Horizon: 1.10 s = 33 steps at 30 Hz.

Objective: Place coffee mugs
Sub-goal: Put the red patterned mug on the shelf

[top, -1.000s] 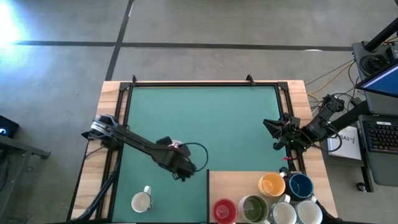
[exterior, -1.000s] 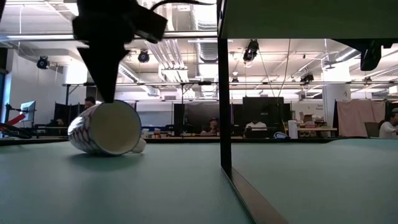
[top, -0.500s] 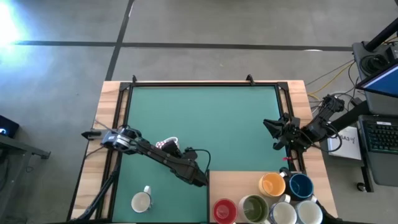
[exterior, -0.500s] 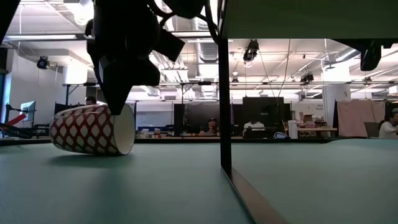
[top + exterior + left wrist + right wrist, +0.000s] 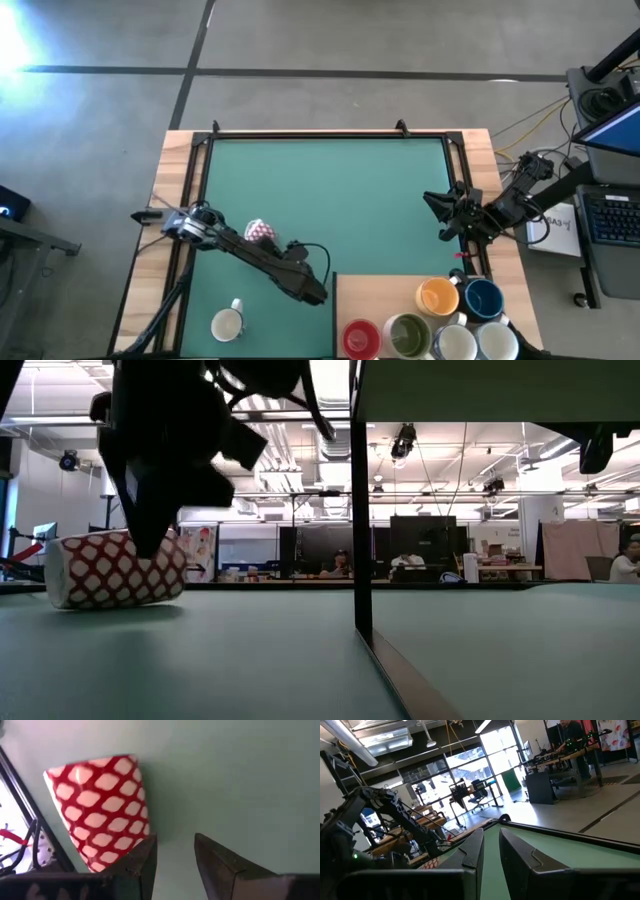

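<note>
Left claw open beside a toppled red mug

Left claw sits low over the green counter, near the front, just left of the raised wooden platform. Its two dark fingers stand apart with bare mat between them and nothing held. Just beside the claw, toward the left rail, a red mug with a white diamond pattern lies on its side on the mat; in the left wrist view this mug lies close to one finger, though whether they touch I cannot tell. From table height the same mug rests tipped over, partly behind the dark bulk of the arm.

Farther forward, near the counter's front edge, a white mug stands upright, well apart from the red one.

On the wooden platform at the front right the other mugs stand packed together: an orange mug, a dark blue mug, a solid red mug, a white mug with an olive-green inside, and two more white mugs at the very front.

Right claw waits at the counter's right edge, well away from all the mugs, its fingers nearly closed with a narrow gap and nothing between them
</note>
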Each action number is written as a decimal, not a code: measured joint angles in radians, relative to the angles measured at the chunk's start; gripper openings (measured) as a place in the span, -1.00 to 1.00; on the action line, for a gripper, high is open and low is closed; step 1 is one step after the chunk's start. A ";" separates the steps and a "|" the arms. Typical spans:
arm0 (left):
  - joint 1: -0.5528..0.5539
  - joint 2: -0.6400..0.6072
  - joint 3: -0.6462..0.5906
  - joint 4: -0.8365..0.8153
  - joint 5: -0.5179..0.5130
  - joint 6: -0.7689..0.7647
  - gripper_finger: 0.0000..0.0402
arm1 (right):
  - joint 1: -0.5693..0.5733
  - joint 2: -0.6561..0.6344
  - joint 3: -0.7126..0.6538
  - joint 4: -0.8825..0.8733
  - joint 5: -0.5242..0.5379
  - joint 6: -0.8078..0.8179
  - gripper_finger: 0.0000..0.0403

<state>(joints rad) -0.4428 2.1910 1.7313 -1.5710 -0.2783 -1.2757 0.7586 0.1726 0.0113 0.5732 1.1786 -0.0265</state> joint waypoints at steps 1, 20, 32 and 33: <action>0.000 -0.010 -0.004 0.002 -0.002 0.006 -0.43 | 0.000 0.000 0.000 0.000 0.000 0.000 -0.75; 0.034 -0.240 -0.067 0.000 -0.097 0.444 -0.43 | 0.000 0.000 0.000 0.000 0.000 0.000 -0.75; 0.230 -0.446 -0.131 0.076 0.160 1.268 -0.43 | 0.000 0.000 0.000 0.000 0.000 0.000 -0.75; 0.255 -0.464 -0.149 0.087 0.207 1.329 -0.43 | 0.000 0.000 0.000 0.000 0.000 0.000 -0.75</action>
<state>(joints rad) -0.1881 1.7267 1.5828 -1.4838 -0.0716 0.0535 0.7588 0.1726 0.0113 0.5732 1.1786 -0.0265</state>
